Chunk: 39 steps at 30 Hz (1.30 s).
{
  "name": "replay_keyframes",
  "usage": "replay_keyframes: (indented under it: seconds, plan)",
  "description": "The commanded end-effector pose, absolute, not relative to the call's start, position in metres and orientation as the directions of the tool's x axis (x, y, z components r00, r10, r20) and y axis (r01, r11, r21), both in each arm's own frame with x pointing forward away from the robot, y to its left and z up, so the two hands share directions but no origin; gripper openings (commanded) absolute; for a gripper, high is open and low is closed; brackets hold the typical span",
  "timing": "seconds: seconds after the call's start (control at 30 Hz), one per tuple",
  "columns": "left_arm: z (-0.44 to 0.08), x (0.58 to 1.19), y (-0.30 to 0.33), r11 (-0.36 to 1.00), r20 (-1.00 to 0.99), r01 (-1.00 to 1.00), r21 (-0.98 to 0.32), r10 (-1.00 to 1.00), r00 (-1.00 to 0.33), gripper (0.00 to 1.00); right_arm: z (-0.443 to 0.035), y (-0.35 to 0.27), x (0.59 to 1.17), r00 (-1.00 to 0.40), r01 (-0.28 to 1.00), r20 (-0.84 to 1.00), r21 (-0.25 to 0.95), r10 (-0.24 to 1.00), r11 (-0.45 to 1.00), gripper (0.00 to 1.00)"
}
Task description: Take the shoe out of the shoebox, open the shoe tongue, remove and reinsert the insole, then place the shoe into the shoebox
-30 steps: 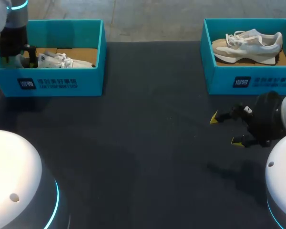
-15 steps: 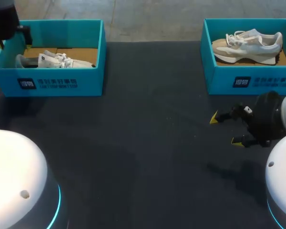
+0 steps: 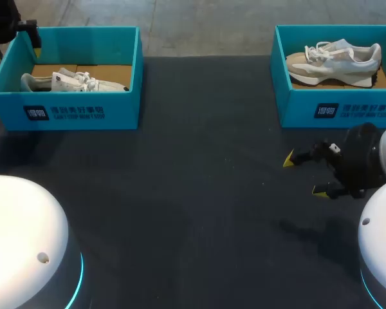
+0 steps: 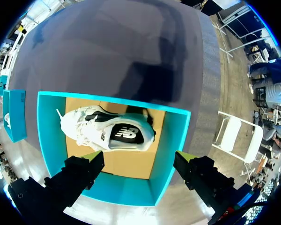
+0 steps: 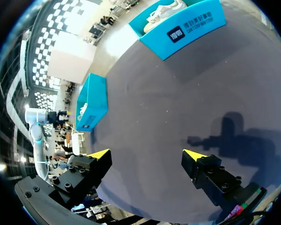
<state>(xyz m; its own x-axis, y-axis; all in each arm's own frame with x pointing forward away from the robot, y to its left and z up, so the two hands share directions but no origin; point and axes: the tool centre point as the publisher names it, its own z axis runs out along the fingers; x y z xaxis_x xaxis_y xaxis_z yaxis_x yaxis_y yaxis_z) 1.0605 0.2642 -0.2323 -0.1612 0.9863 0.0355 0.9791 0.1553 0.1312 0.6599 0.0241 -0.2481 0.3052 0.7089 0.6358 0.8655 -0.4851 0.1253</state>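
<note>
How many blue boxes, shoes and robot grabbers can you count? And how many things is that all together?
Blue shoeboxes: 2, the left shoebox and the right shoebox
Shoes: 2, the left shoe and the right shoe, one in each box
Grippers: 2, the left gripper and the right gripper
Total: 6

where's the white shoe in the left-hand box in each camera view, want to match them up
Head view: the white shoe lies inside the left shoebox, at the table's far left.
Left wrist view: the shoe lies on its side in that box, just ahead of the left gripper, whose fingers are open.
Right wrist view: the shoe shows inside the box, far across the table.
Shared landmark: the teal left shoebox.
</note>
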Motion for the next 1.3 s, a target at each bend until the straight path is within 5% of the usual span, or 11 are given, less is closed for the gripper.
replay_keyframes:
  seconds: [0.03,0.67,1.3]
  plan:
    - [-0.233,1.06,0.264,0.155,0.035,0.979,0.134,0.986,-0.161,1.0,-0.247,0.025,0.658,0.308,0.864,0.632,0.127,0.711,-0.488,1.0]
    - [-0.233,1.06,0.264,0.155,0.035,0.979,0.134,0.986,-0.161,1.0,-0.247,0.025,0.658,0.308,0.864,0.632,0.127,0.711,-0.488,1.0]
    - [-0.206,1.061,0.215,0.795,-0.098,0.605,-0.033,0.6,-0.794,1.0,-0.246,0.01,0.669,0.315,0.868,0.588,0.138,0.745,-0.477,1.0]
